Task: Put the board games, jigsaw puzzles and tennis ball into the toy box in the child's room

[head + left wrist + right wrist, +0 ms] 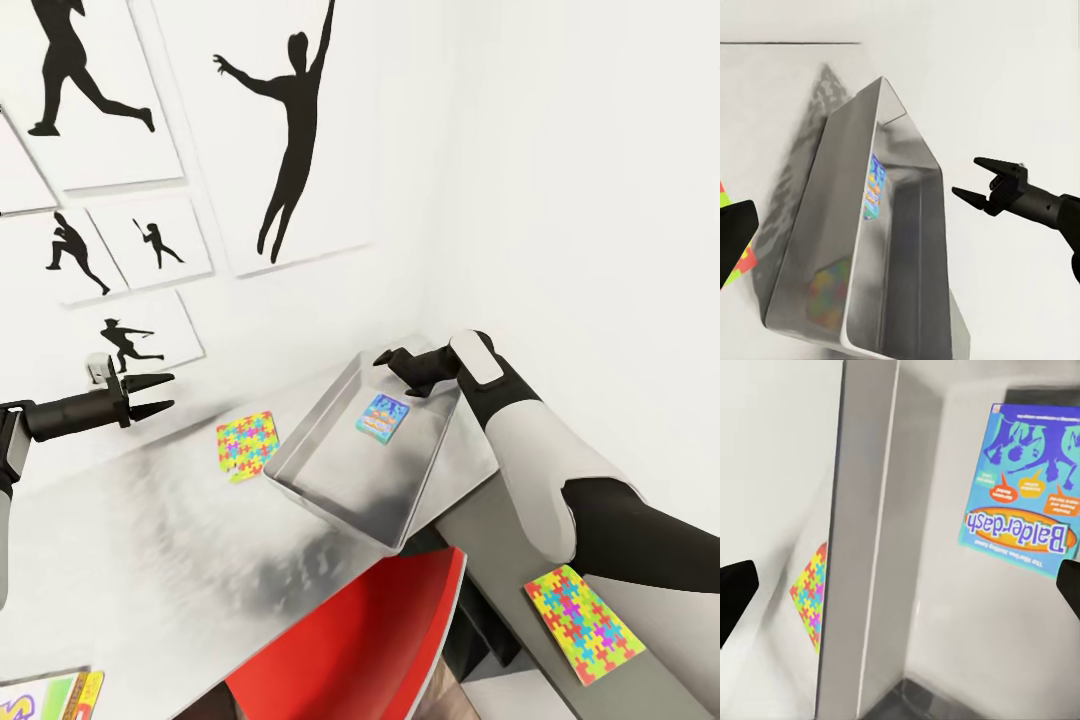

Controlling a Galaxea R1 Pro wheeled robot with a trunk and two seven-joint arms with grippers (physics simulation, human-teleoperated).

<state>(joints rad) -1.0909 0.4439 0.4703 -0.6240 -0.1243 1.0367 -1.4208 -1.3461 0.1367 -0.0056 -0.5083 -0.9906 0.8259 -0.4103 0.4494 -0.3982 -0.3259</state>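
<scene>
The grey toy box (pixel 330 480) stands on the pale table (pixel 140 560) near the wall corner. A blue board game (pixel 383 414) lies flat inside it; it reads "Balderdash" (pixel 1024 487). My right gripper (pixel 395 365) hovers open over the box's far end, seen side-on (pixel 971 180). My left gripper (pixel 150 393) hangs open above the table, left of the box. One jigsaw puzzle (pixel 245 443) lies just left of the box, and another (pixel 583 622) lies on the lower dark section. A yellow-green-red board game (pixel 50 697) sits at the near left edge. The tennis ball is out of view.
A red chair (pixel 370 640) is tucked under the table in front of the box. White walls with black silhouette posters (pixel 290 130) close off the back and right. The box's left wall (pixel 862 510) separates the puzzle (pixel 811 596) from the game.
</scene>
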